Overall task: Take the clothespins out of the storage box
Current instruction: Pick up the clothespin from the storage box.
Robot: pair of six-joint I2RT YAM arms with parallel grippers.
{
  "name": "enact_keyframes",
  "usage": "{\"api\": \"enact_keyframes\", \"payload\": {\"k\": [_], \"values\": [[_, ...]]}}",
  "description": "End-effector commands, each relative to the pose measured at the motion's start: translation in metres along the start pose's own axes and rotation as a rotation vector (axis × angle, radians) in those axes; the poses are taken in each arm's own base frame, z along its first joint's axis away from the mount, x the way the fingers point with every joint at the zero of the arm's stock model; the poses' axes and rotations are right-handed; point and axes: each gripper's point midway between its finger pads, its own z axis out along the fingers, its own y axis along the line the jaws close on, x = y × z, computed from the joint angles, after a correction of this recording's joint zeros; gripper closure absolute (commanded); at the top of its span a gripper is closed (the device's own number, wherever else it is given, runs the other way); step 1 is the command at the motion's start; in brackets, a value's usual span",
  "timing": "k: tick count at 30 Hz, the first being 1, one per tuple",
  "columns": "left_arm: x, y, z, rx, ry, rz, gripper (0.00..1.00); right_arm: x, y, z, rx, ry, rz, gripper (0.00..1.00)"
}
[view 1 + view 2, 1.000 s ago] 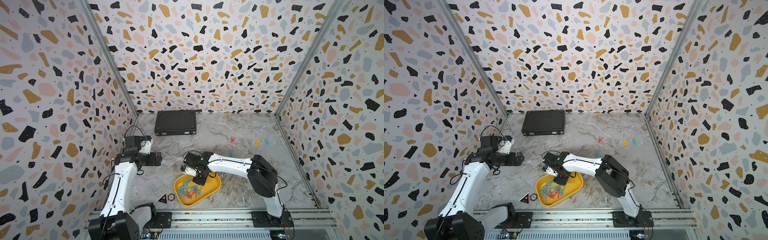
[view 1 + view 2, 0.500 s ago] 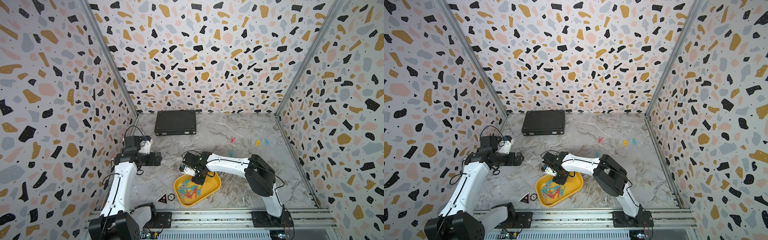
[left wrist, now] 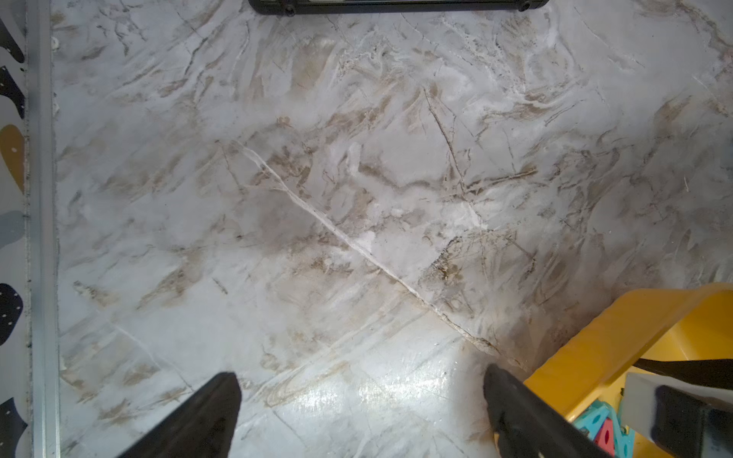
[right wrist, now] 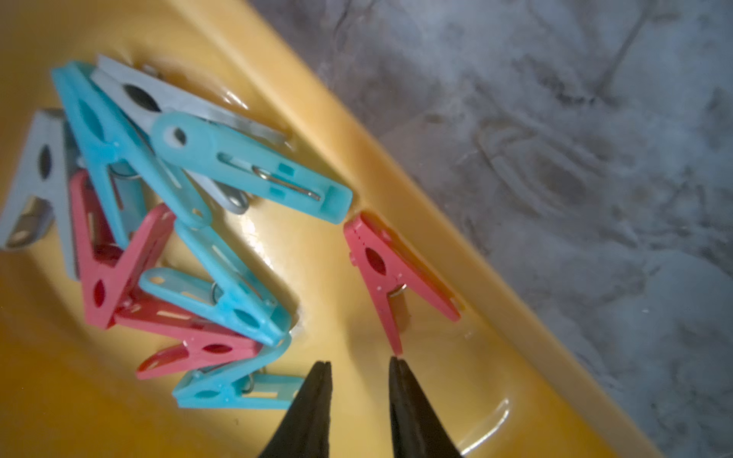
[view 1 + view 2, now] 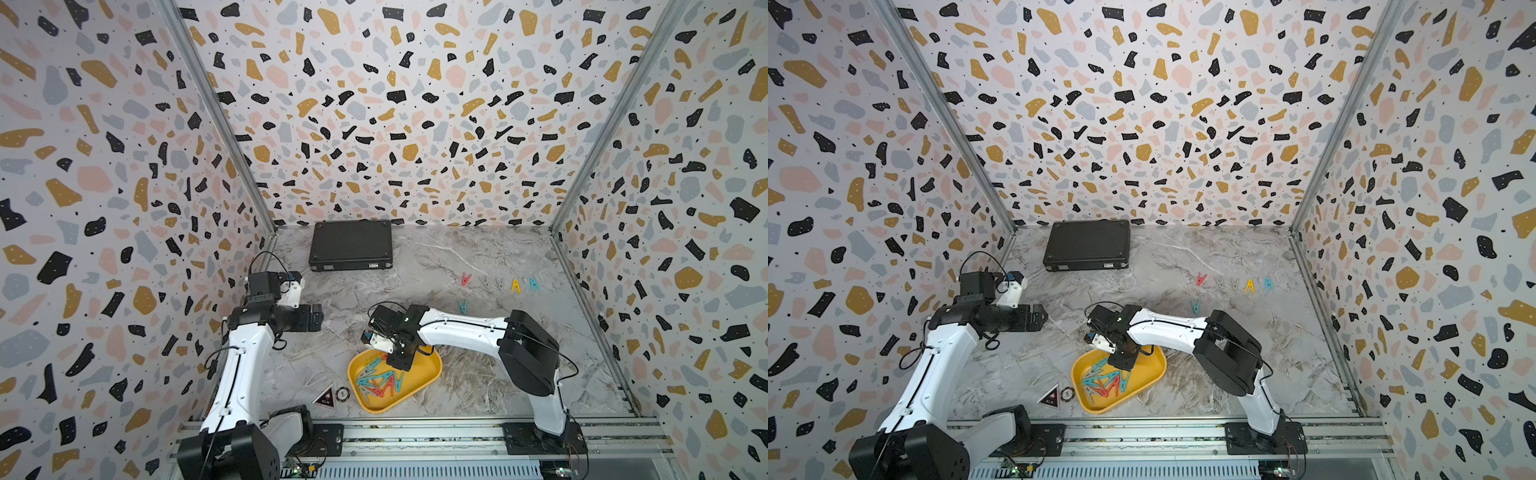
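The yellow storage box (image 5: 419, 374) (image 5: 1148, 370) lies near the table's front edge with several teal, red and grey clothespins (image 5: 380, 380) (image 5: 1104, 380) heaped at its left end. My right gripper (image 5: 401, 361) (image 5: 1121, 361) (image 4: 361, 363) reaches down into the box, open by a narrow gap, nothing between its fingers. One fingertip touches the leg tip of a lone red clothespin (image 4: 380, 265) lying beside the box wall (image 4: 396, 190). The heap (image 4: 222, 158) lies to the other side. My left gripper (image 5: 318, 318) (image 3: 361, 372) hangs wide open over bare table beside the box corner (image 3: 618, 341).
Loose clothespins lie on the table at the back right: a red (image 5: 466, 278), a teal (image 5: 462, 306), a yellow (image 5: 515, 285) and another teal (image 5: 533, 284). A black latched case (image 5: 351, 245) sits by the back wall. A triangular sticker (image 5: 325, 398) and a round token (image 5: 342, 392) lie left of the box.
The right gripper has stayed inside the box with only small shifts of the arm. The left arm has not moved.
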Motion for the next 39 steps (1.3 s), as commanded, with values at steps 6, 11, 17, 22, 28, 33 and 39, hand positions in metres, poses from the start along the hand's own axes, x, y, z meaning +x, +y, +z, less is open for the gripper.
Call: {"api": "enact_keyframes", "payload": {"k": [6, 11, 17, 22, 28, 33, 39], "values": [[0.001, -0.001, 0.001, 0.015, 0.003, 0.001, 0.0, -0.006, -0.002, -0.019, 0.007, -0.041, -0.016, 0.67], [0.0, 0.0, 0.0, 0.014, 0.001, 0.002, 0.0, -0.007, -0.005, -0.008, 0.005, -0.021, -0.015, 0.66], [0.0, 0.0, 0.0, 0.015, 0.002, -0.001, 0.0, -0.008, -0.012, 0.0, 0.009, -0.02, -0.008, 0.66], [0.0, 0.0, 0.0, 0.016, -0.001, -0.003, 0.0, -0.009, -0.012, 0.004, 0.005, -0.019, -0.016, 0.65], [0.001, 0.0, 0.0, 0.019, 0.001, -0.003, 0.0, -0.009, -0.01, 0.012, -0.009, -0.01, -0.015, 0.65], [0.001, 0.0, 0.0, 0.019, 0.001, -0.004, 0.0, -0.008, -0.004, 0.021, -0.047, -0.003, 0.0, 0.68], [0.001, 0.001, 0.0, 0.02, 0.0, -0.006, 0.0, -0.007, -0.004, 0.016, -0.04, -0.017, 0.008, 0.86]]}}
